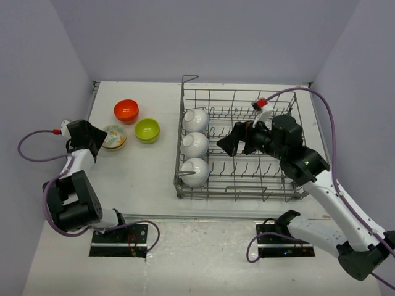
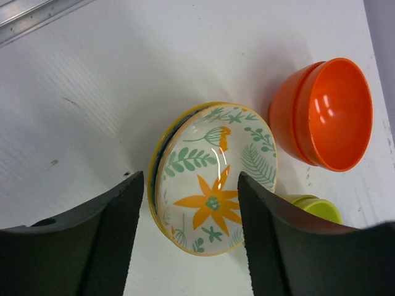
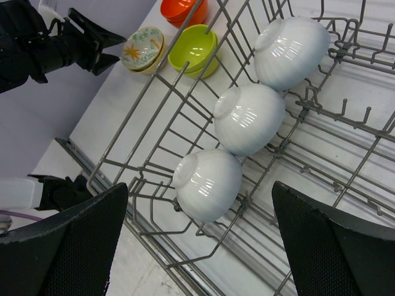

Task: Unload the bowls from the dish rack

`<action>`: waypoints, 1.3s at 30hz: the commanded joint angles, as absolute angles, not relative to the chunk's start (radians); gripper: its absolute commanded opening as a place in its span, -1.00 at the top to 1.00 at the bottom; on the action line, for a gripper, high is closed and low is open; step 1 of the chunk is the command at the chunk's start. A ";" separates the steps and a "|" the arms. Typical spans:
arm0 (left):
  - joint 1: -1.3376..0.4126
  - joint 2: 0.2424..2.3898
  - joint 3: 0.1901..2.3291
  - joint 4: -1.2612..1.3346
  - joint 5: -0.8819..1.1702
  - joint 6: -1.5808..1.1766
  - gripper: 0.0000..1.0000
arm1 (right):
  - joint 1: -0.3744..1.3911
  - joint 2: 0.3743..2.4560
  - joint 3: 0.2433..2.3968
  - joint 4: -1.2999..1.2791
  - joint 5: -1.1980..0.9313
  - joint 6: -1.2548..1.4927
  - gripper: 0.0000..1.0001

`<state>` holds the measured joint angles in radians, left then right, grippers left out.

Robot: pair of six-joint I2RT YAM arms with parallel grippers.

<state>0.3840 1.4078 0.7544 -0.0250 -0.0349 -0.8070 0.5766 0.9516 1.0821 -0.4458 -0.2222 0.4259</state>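
Observation:
The grey wire dish rack (image 1: 241, 195) holds three white bowls on their sides in its left column (image 1: 196, 119) (image 1: 195, 144) (image 1: 195, 172). My right gripper (image 1: 225, 145) hovers open above them; in the right wrist view the nearest white bowl (image 3: 210, 182) lies between its wide-spread fingers, untouched. Left of the rack, on the table, a patterned cream bowl (image 2: 213, 179) rests nested in a yellow-rimmed one. My left gripper (image 2: 190, 179) is open over it, one finger on each side. Two stacked orange bowls (image 2: 327, 114) and two stacked lime-green bowls (image 2: 318, 206) stand beside it.
The rack has rows of upright tines and a taller post at its far left corner (image 1: 184, 79). Grey walls close in the table on the left, back and right. The purple cable (image 1: 327, 123) of the right arm loops over the rack's right side.

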 commanded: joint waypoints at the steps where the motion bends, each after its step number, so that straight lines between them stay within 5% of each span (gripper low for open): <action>1: 0.385 1.368 0.796 -0.001 -0.041 -0.804 -0.32 | 0.577 0.986 1.083 -0.393 -0.248 0.423 -0.98; 4: 0.385 1.353 0.798 -0.058 -0.017 -0.805 -0.98 | 0.575 1.018 1.094 -0.391 -0.256 0.431 -0.98; 5: 0.385 1.342 0.793 -0.063 -0.009 -0.805 -1.00 | 0.575 1.043 1.097 -0.387 -0.261 0.436 -0.98; 15: 0.296 1.018 0.885 -0.276 0.028 -0.645 -1.00 | 0.520 1.285 1.097 -0.275 -0.410 0.566 -0.97; 21: 0.152 0.832 0.972 -0.440 -0.012 -0.525 -1.00 | 0.520 1.279 1.014 -0.255 -0.440 0.650 -0.97; 39: 0.150 0.653 0.911 -0.503 0.068 -0.396 -1.00 | 0.578 1.249 0.770 -0.147 -0.532 0.818 -0.86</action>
